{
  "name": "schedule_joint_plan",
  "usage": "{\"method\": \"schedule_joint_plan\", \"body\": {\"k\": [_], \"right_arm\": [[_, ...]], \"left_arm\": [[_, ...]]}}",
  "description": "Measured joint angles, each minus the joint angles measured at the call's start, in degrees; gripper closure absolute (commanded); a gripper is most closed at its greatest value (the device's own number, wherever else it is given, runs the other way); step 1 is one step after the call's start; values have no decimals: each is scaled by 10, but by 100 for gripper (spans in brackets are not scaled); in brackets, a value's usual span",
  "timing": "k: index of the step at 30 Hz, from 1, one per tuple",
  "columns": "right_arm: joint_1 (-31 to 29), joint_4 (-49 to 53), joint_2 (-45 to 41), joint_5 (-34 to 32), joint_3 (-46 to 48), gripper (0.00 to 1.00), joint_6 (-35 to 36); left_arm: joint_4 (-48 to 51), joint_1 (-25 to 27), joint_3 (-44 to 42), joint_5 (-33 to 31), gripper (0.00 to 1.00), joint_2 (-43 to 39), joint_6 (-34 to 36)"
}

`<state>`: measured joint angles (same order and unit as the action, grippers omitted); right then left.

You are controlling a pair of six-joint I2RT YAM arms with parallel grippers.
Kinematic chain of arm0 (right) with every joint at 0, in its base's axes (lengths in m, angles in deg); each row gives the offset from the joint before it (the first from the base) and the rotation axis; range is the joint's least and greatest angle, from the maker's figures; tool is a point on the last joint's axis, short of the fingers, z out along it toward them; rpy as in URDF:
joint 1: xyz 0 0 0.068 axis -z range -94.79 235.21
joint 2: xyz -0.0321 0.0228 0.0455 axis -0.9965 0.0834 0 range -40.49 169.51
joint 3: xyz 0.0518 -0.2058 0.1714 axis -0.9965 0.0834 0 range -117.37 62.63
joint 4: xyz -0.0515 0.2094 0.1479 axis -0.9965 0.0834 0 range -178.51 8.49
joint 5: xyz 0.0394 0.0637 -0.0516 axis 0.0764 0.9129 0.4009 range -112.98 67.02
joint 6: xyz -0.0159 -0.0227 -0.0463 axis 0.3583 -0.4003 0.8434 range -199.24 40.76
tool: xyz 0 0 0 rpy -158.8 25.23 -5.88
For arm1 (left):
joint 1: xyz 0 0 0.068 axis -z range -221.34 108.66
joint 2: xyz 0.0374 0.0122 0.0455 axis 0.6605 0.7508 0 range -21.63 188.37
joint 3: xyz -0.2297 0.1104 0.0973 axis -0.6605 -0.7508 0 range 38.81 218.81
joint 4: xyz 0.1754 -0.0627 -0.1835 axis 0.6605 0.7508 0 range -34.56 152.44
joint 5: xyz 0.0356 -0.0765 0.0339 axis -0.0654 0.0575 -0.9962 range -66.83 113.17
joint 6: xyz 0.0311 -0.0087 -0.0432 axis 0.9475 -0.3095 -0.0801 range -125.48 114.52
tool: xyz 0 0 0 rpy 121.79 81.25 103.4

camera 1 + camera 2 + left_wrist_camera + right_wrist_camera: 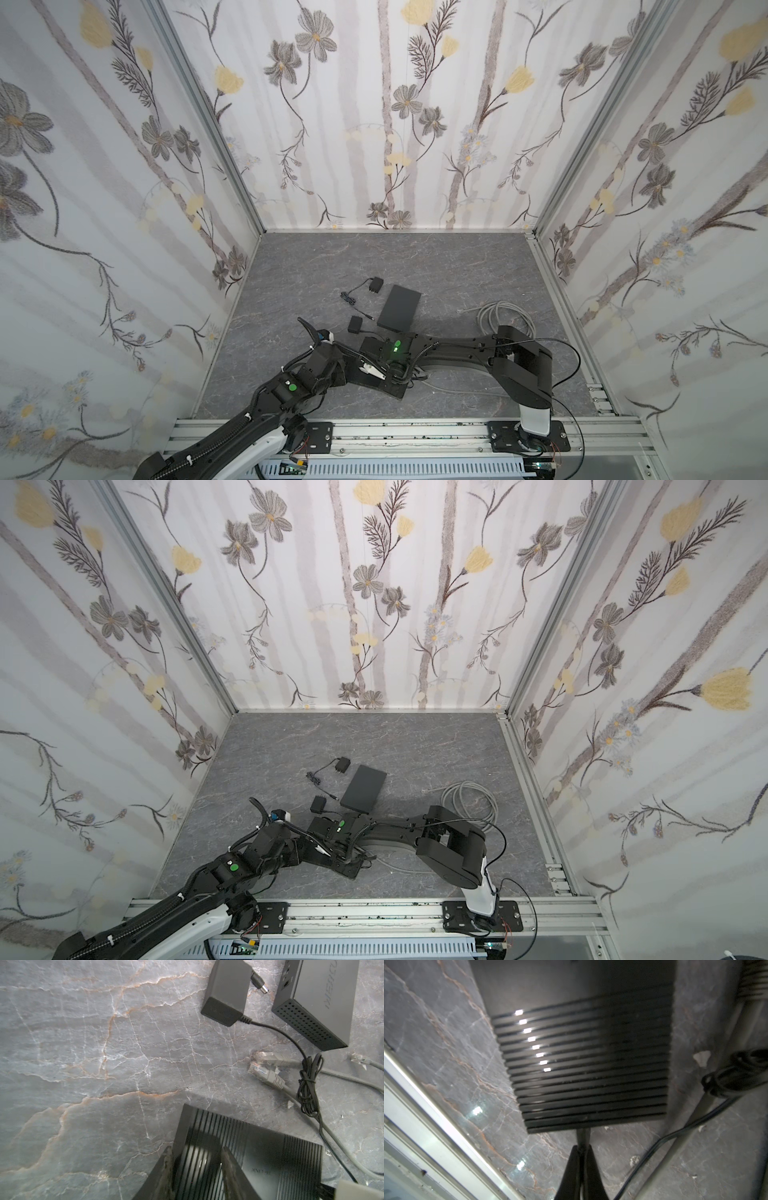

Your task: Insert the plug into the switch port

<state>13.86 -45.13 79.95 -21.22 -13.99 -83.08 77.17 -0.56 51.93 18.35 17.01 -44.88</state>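
Observation:
The black ribbed switch (581,1053) lies flat on the marble table. My right gripper (582,1148) is shut on a thin black plug (583,1136), whose tip meets the middle of the switch's near edge. My left gripper (196,1159) straddles a corner of the switch (259,1147) with its jaws apart: one finger beside the side edge, the other over the ribbed top. In both top views the two wrists meet over the switch, and only its front long side and part of its top show.
A grey box (401,307) (320,1001) with a perforated side lies behind the switch. Two black power adapters (355,323) (376,286), a loose barrel plug (259,984), bundled black cord (307,1084), grey network plugs (268,1076) and a grey cable coil (505,316) lie around. An aluminium rail (436,1126) borders the front.

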Motion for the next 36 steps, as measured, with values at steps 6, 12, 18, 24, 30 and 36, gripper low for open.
{"method": "schedule_joint_plan", "body": {"k": [6, 12, 18, 24, 30, 36], "right_arm": [[0, 25, 0, 0, -19, 100, 7], [5, 23, 7, 7, -19, 100, 15], [6, 22, 6, 10, -20, 100, 16], [11, 25, 10, 17, -23, 100, 13], [13, 30, 9, 19, -29, 100, 13], [14, 55, 33, 24, -52, 100, 13]], "left_arm": [[1, 0, -1, 0, 62, -2, 0], [5, 0, -1, 0, 62, -6, 0], [11, 0, -3, 2, 62, -14, 0], [10, 0, -3, 2, 62, -12, -1], [11, 0, -4, 2, 62, -14, 0], [8, 0, -4, 2, 62, -9, 0]]}}
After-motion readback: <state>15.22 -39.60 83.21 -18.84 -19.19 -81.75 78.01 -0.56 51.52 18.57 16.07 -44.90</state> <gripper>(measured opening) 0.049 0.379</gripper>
